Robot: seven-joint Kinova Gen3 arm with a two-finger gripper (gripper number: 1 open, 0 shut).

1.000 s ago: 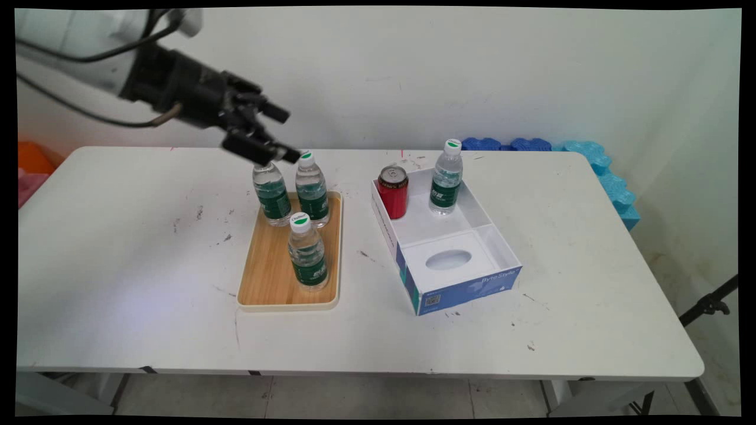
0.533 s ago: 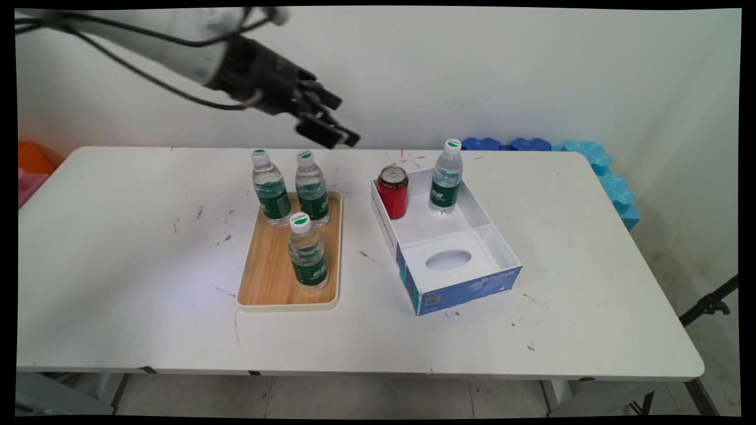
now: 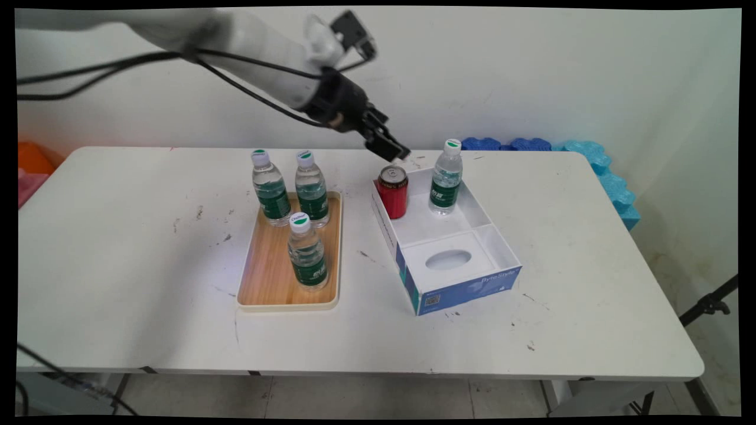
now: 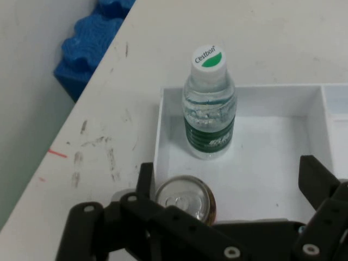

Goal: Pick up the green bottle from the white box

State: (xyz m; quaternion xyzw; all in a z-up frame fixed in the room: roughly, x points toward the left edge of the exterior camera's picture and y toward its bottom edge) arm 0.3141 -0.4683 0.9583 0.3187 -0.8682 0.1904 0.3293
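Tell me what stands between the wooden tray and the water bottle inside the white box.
The red soda can, upright inside the white cardboard box, left of that clear bottle and right of the tray, shown in the main view.

Parts hidden or cut off

In the hand view, the red can (image 4: 185,200) is partly covered by the gripper (image 4: 228,187) linkage, and the white box (image 4: 261,163) is cut by the right edge. In the main view, the fingers' spacing cannot be made out.

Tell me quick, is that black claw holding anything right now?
Gripper: jaws open, holding nothing, hovering just above the red can in the white box.
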